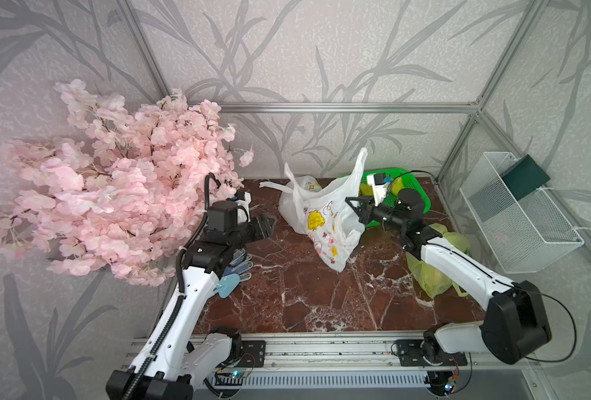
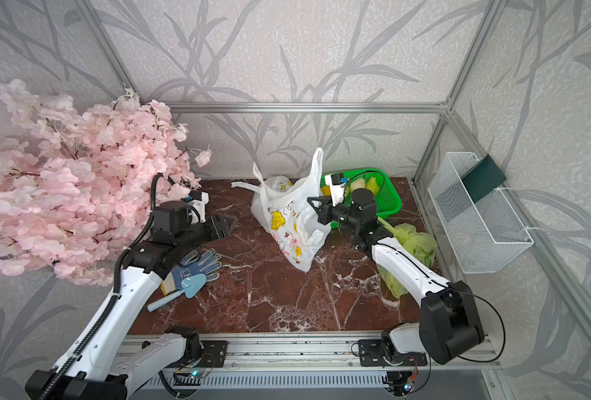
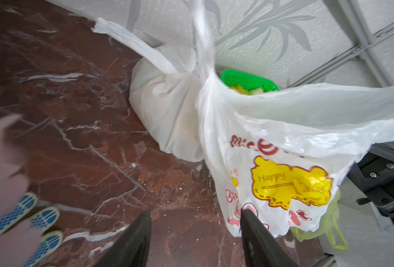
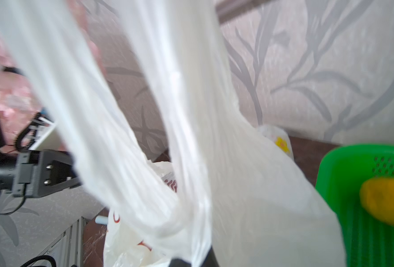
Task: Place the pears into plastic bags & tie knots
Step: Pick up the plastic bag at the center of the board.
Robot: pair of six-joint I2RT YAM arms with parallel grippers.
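- On my far left the pink blossom branches [image 1: 114, 187] are leaning over the tabletop [image 1: 287, 294]. They play no part in the job, and they are blurring one corner of my left wrist view.
- The dotted glove [image 2: 197, 263] and blue trowel [image 2: 190, 287] are lying beside my left arm. A top view shows them whole, while the other top view has them half hidden under the arm.
- My left end effector [image 1: 270, 227] is hovering open and empty, high over bare tabletop, aimed at the bags. I judge it is waiting to take a handle.
- The tied white bag [image 3: 168, 111] is sitting at the back. My left wrist view shows its knot and two loose handle tails, which the top views mostly hide.
- The open white bag [image 1: 322, 221] with the yellow print is hanging from my right end effector above mid-tabletop, touching the tied one, one handle pointing up.
- My right end effector [image 1: 350, 201] is pinching shut on that bag's rim, probably to hold the mouth up beside the fruit. The right wrist view shows only stretched film, so I cannot tell what the bag is holding.
- The pears [image 2: 372, 183] are lying in the green basket [image 1: 412, 187], just behind my right wrist. The right wrist view shows one blurred.
- The yellow-green bag [image 1: 429, 277] is lying bulging under my right forearm, apparently already closed.
- The wire basket [image 1: 516, 214] is hanging on the right wall, well apart.
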